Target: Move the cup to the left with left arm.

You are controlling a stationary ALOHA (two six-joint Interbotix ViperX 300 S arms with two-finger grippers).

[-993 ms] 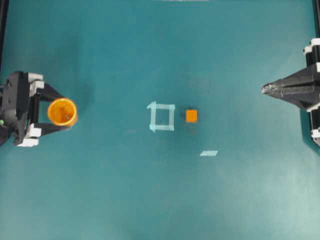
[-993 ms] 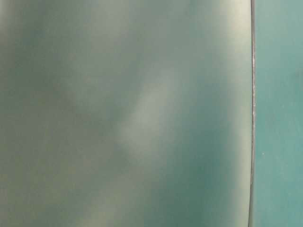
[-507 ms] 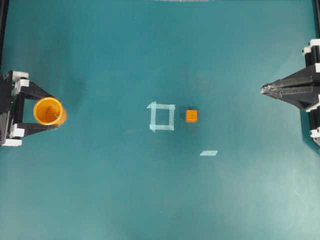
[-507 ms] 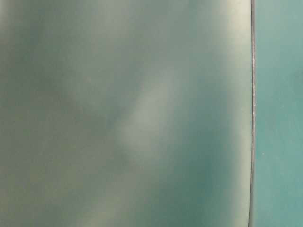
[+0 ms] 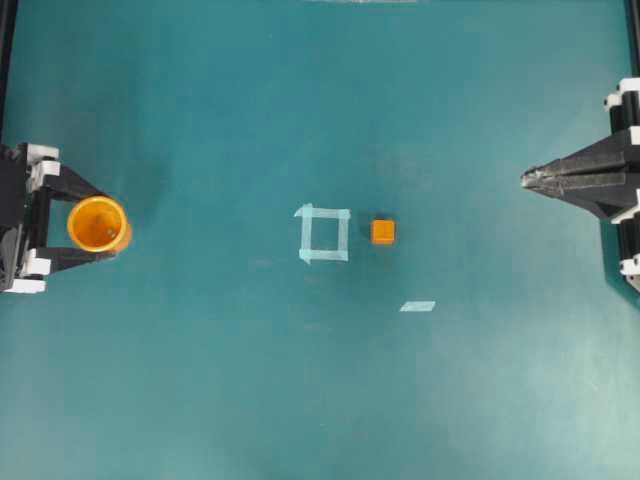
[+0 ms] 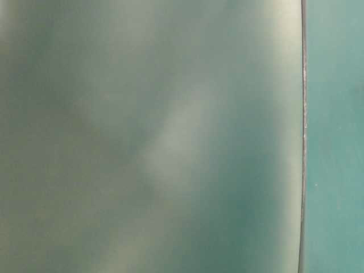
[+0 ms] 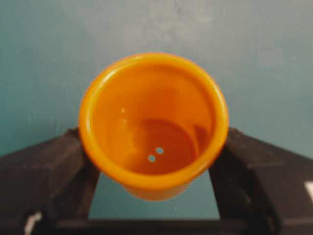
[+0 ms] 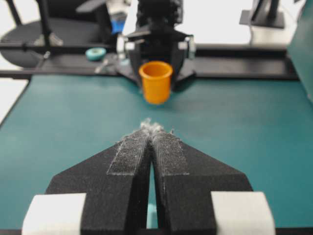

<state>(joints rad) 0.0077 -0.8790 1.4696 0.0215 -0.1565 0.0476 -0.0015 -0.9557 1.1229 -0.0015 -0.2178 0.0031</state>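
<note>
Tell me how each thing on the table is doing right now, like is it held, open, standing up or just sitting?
cup: upright, gripped between the left gripper's fingers, empty inside.
left gripper: closed on the cup, at the left edge of the table.
right gripper: shut, holding nothing, at the right edge.
orange cube: resting on the table, just right of the tape square, untouched.
tape square: stuck flat, nothing inside it.
tape strip: stuck flat, alone.

The overhead view looks straight down on the whole teal counter [image 5: 320,400]. The table-level view is a close blur with nothing legible. The left wrist view looks close down into the cup [image 7: 154,125]. The right wrist view looks level across the counter at the same cup [image 8: 155,81], also seen overhead [image 5: 97,223].
</note>
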